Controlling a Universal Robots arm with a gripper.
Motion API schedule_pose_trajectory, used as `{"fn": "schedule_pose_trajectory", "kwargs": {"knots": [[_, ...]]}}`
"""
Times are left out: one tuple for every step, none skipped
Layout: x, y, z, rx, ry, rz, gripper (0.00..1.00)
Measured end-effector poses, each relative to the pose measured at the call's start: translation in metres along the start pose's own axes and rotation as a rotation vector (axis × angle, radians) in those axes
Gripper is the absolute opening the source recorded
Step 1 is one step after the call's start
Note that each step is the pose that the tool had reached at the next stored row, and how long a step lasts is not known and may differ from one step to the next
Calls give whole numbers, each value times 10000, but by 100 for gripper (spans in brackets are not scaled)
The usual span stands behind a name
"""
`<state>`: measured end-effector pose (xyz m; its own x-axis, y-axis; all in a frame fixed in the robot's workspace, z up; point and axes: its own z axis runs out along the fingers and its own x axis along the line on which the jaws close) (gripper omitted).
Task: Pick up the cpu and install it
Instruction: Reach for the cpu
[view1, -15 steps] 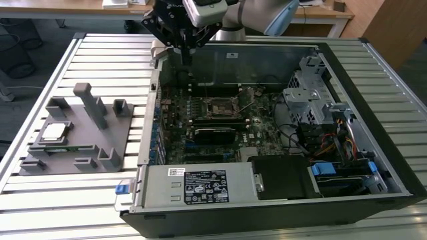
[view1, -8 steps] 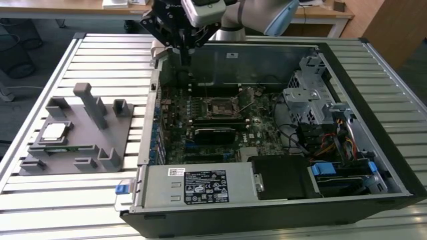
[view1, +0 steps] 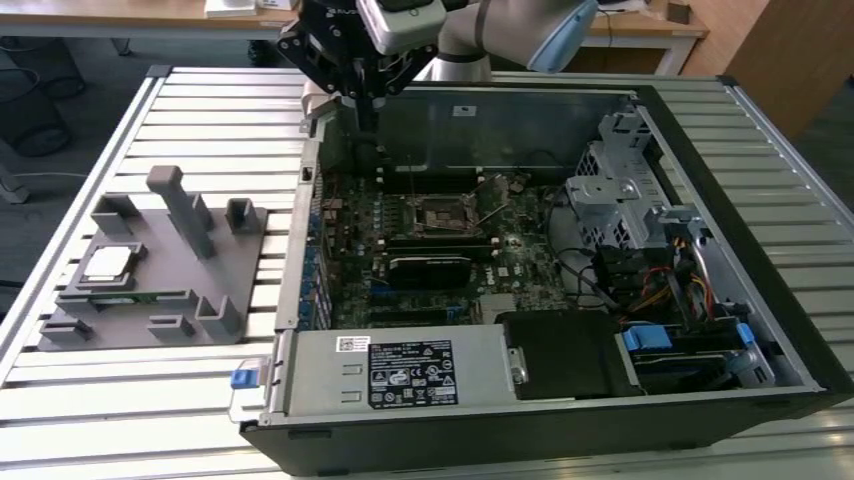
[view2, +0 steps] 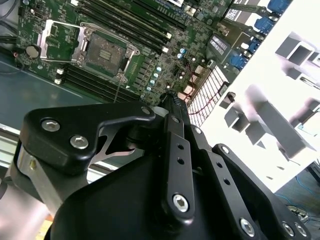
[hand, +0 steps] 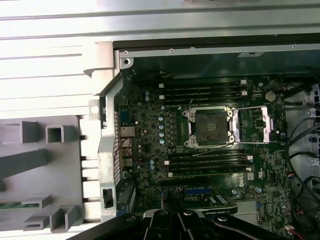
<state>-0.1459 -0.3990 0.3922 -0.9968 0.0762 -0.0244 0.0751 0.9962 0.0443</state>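
Pincer (view1: 363, 118): fingers are seen drawn together, nothing gripped; poised over the rear wall of the open computer case (view1: 534, 125).
CPU (view1: 110, 263): laid on the grey plastic tray (view1: 174, 268), outside the case, well apart from the pincer.
Motherboard socket (hand: 207, 126): retaining frame folded open, near the pincer.

This looks like a robotics lab or test bench set up in an office-type room. An open desktop computer case (view1: 534, 425) lies flat on a slatted aluminium-profile table (view1: 134, 410), with its motherboard (view1: 427, 240) exposed. 1 pale robot arm (view1: 521, 30) hangs over the case's far wall. Beside the case, at the exterior view's left, sits a grey plastic fixture tray (view1: 167, 280). Beyond the case stands a pale wooden desk (view1: 647, 25), and grey floor (view1: 80, 170) shows past the table's edge.
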Motion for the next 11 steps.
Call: {"fn": "schedule_pose_trajectory", "kwargs": {"knots": [[6, 0, 0, -1, 0, 0, 11], [11, -1, 1, -1, 0, 0, 11], [18, -1, 1, -1, -1, 0, 11], [23, -2, 1, 0, 0, 0, 11], [29, -2, 1, -1, 0, 1, 11], [34, -3, 1, 0, 0, 0, 11], [41, -3, 1, 0, 0, 0, 11], [47, -3, 2, 0, 0, 0, 11], [53, -4, 2, -1, 0, 1, 11], [60, -5, 2, -1, -1, 0, 11], [67, -5, 2, -1, 0, 0, 11]]}}
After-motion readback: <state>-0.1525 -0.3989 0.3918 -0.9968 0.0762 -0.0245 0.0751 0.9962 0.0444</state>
